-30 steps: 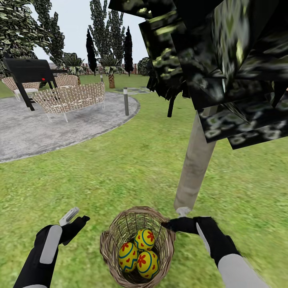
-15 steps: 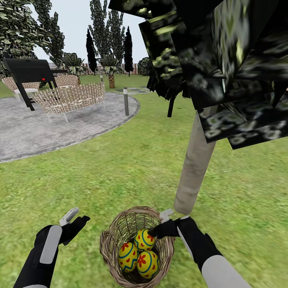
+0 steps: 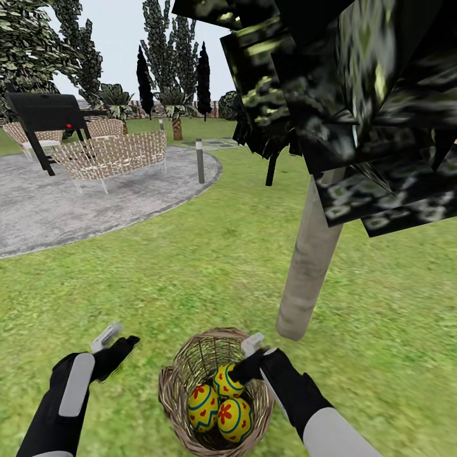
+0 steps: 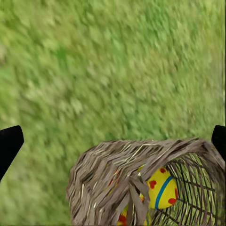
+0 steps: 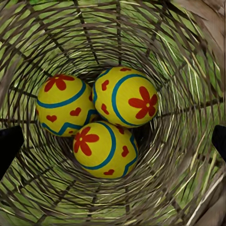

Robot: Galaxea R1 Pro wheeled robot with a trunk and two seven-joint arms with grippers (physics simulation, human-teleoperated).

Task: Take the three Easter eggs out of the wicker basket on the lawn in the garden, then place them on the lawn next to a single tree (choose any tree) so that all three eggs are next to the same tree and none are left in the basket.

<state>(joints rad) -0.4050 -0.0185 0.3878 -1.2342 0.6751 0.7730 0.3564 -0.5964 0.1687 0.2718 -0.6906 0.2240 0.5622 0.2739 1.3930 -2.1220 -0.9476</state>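
The wicker basket (image 3: 216, 387) holds 3 Easter eggs (image 5: 101, 122); the right gripper (image 3: 244, 365) hangs above them, jaws spread.

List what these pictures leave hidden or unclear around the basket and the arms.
- Wicker basket base: hidden under the three Easter eggs in the right wrist view.
- Right end effector: head view, tips overlap the upper egg; contact with an egg unclear.
- Tree crown: cut by head view's top edge.
- Left end effector: small, gap unclear in head view.
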